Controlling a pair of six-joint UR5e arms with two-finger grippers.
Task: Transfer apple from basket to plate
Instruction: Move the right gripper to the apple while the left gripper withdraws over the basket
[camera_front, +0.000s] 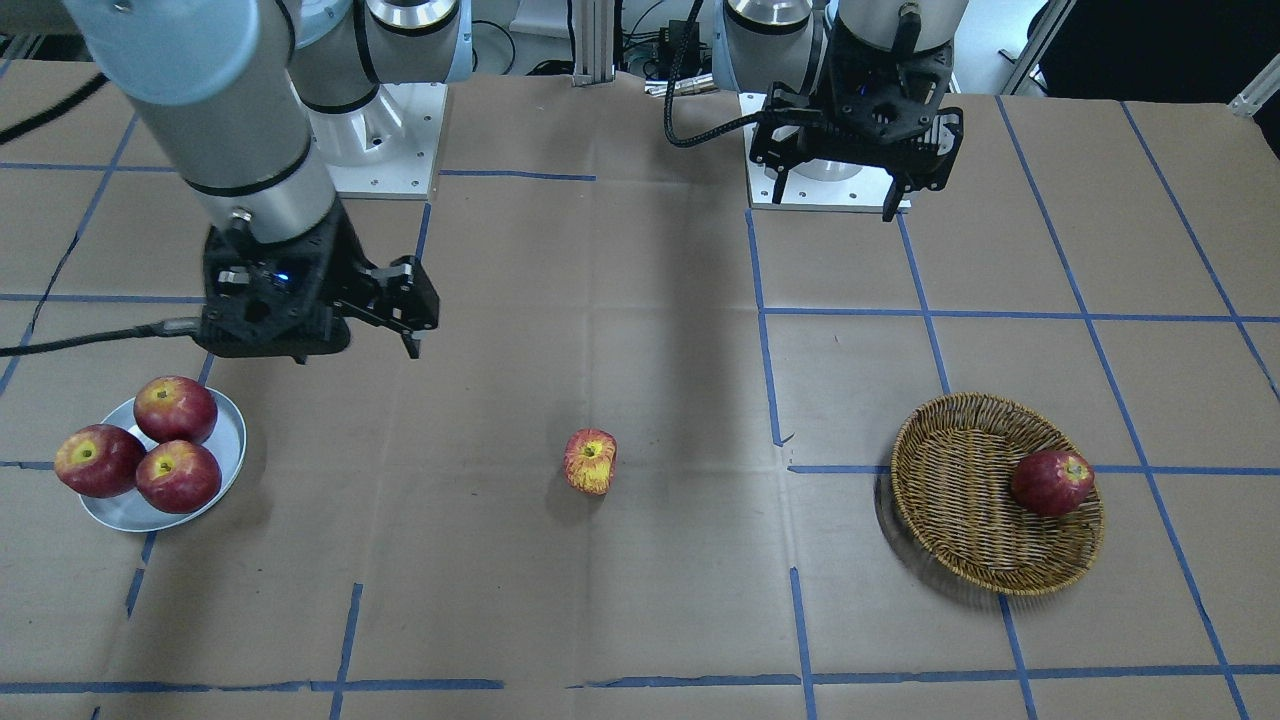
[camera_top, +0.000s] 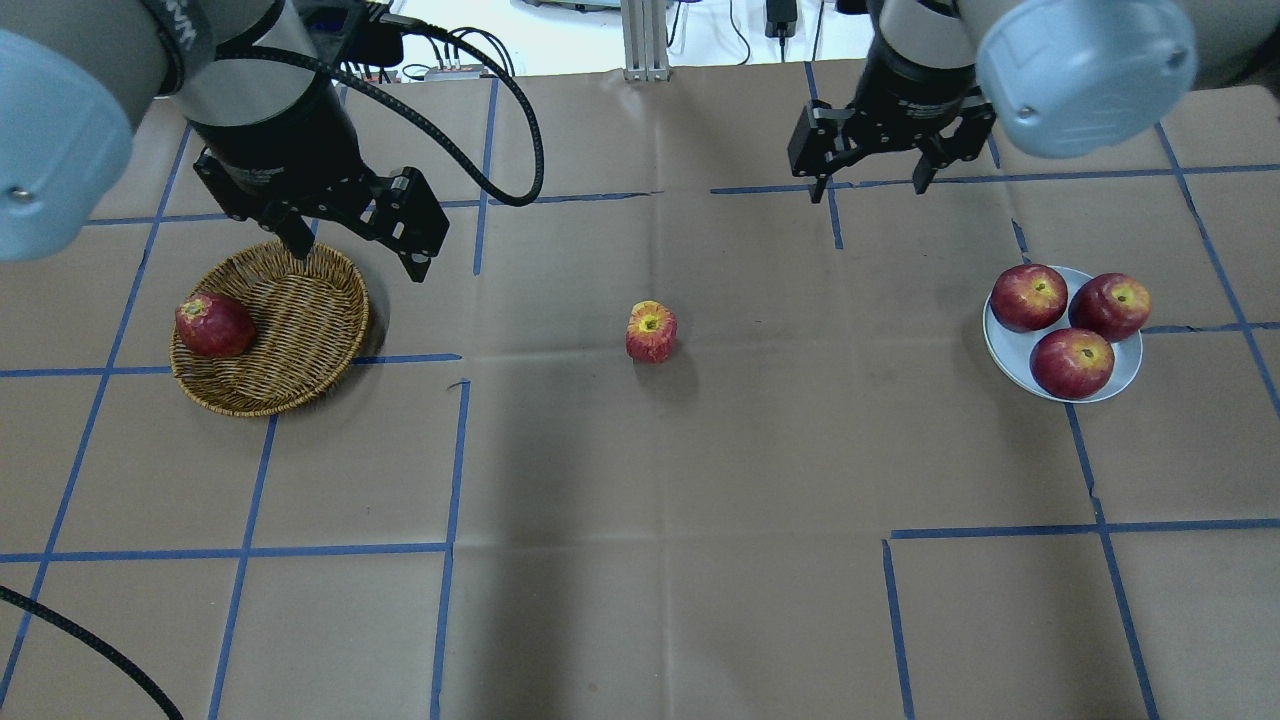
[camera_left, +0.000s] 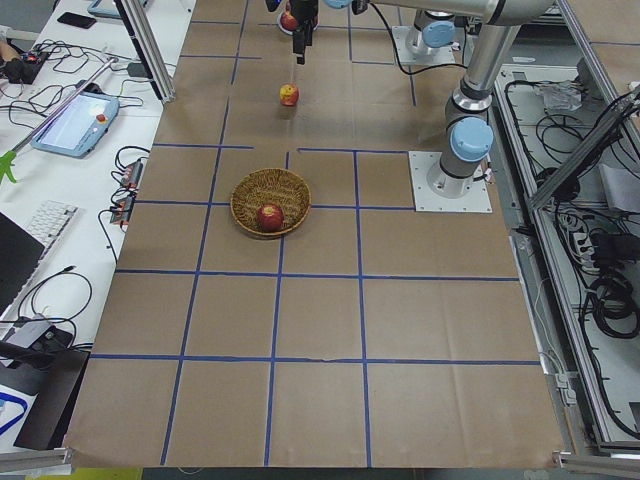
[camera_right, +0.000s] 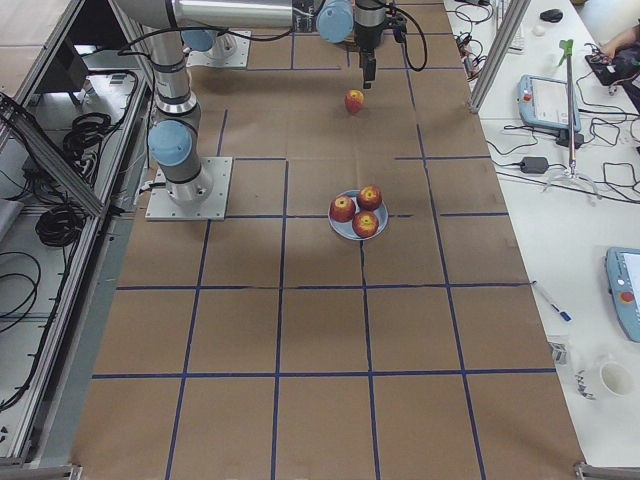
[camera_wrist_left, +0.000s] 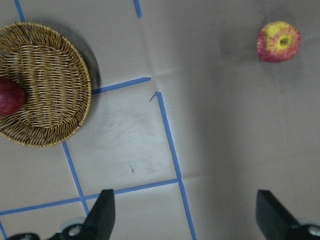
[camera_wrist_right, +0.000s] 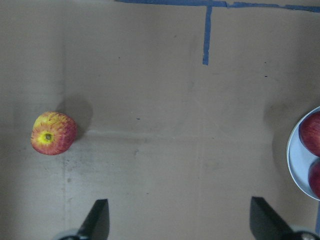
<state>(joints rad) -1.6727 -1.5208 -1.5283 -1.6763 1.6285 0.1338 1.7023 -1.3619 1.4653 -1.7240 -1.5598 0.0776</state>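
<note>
While the left gripper (camera_top: 360, 258) and right gripper (camera_top: 870, 190) both hang wide open, holding nothing, the apple (camera_top: 651, 331) sits alone at the middle of the table (camera_top: 640, 560), bare paper all round it. Basket (camera_top: 300, 330) toward the table's left end, one dark red apple (camera_top: 213, 325) against its rim. Plate (camera_top: 1003, 350) toward the right end, three red apples (camera_top: 1072, 362) filling it to the edge.

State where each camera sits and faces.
Overhead: behind the robot, looking forward-down; left gripper, right gripper.
Front-facing: across the table, facing the robot; both grippers.
Exterior left: table's left end; basket nearest, left arm.
Exterior right: table's right end; plate nearest, right arm.
Left wrist: down on basket, apple; own fingers.
Right wrist: down on apple, plate edge; own fingers.
Shared: both wrist views show the apple.
</note>
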